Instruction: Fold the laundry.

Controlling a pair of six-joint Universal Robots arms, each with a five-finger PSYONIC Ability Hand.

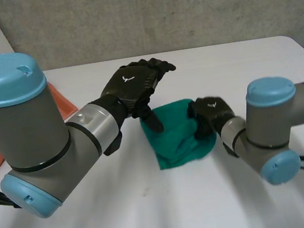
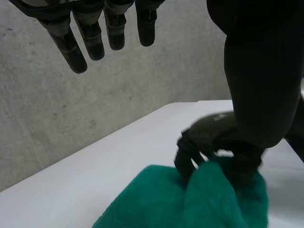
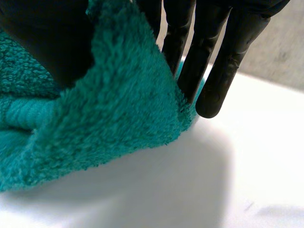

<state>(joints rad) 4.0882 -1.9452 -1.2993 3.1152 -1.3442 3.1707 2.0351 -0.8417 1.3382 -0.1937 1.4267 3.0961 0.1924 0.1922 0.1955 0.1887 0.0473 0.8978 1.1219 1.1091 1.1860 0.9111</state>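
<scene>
Head view: green towel [image 1: 175, 136] lay bunched on worktop [image 1: 154, 210]. My right hand [image 1: 211, 114] pinched its right edge, thumb against fingers; left hand [image 1: 133, 82] hovered above, fingers straight, empty. Fold likely starting; next, carry edge across flat.

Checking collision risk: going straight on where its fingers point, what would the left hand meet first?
Likely nothing near: the left hand points over the white table toward the grey wall; the green towel and right hand seem below that line.
</scene>
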